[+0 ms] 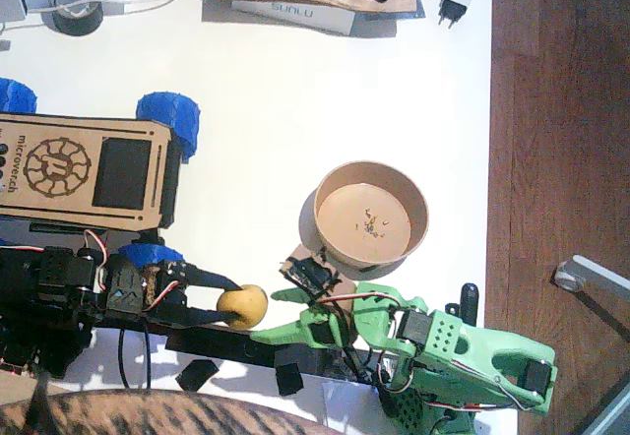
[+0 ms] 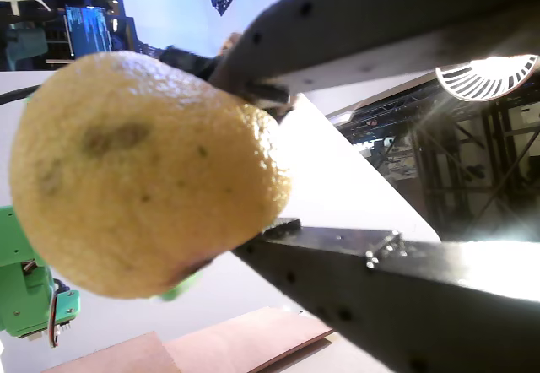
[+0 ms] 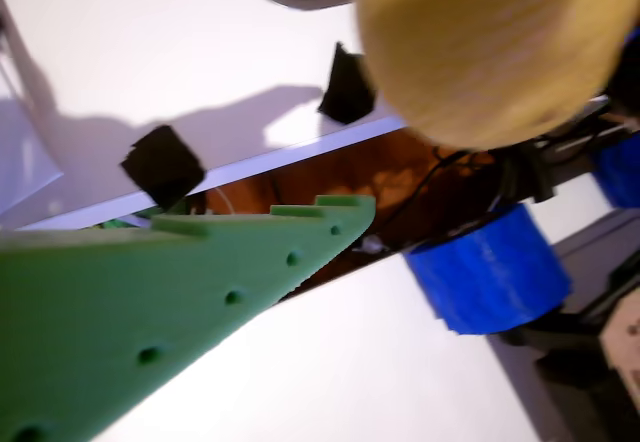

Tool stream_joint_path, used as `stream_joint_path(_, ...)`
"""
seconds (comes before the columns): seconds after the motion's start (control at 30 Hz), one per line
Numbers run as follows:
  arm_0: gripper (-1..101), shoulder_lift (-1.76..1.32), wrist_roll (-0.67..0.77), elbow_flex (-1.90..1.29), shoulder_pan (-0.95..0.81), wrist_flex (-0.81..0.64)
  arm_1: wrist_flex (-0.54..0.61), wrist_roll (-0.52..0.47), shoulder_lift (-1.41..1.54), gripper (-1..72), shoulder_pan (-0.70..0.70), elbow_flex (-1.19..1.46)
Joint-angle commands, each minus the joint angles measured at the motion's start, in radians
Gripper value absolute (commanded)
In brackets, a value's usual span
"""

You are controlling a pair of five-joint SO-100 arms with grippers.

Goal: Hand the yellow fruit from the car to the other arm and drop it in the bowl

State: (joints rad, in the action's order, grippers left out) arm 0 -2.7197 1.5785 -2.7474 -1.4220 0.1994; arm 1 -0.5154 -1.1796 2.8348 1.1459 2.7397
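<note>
At the desk's front edge, your black left gripper (image 1: 234, 302) is pinching the small roundish yellow fruit (image 1: 243, 305); a wrist view shows its dimpled, matte skin with brownish spots (image 2: 143, 175) squeezed between two flat black perforated fingers (image 2: 363, 293). Fruit is off the car, held just right of it, near the car's front blue wheel.

Your bright green 3D-printed right gripper (image 1: 268, 319) sits just beside the fruit, tip nearly at it; can't tell if they touch. Its wrist view shows one green finger (image 3: 190, 292) with a stepped, toothed edge and a row of small holes, fruit (image 3: 490, 47) blurred close above. Only one finger is visible, so you can't tell whether it's spread or pressed together.

Flat light plywood car (image 1: 84, 169) with engraved gear emblem, dark rectangular panel and chunky blue ribbed wheels sits at left. Round tan paper-like bowl (image 1: 335, 194), low walls, few crumbs inside, stands on the white desk (image 1: 266, 91) behind the green arm, well apart from the fruit.
</note>
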Motion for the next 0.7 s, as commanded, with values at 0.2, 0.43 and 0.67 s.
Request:
stream_joint_path(0.2,0,-0.032,0.008,0.012,0.006,0.000,0.184,0.008,-0.173,31.2,-0.020,-0.092)
stream_joint_path(0.43,0,-0.031,0.008,0.012,0.006,0.000,0.282,0.006,-0.290,31.6,-0.025,-0.117)
stream_joint_path(0.67,0,-0.031,0.008,0.012,0.006,0.000,0.376,0.006,-0.387,32.0,-0.051,-0.126)
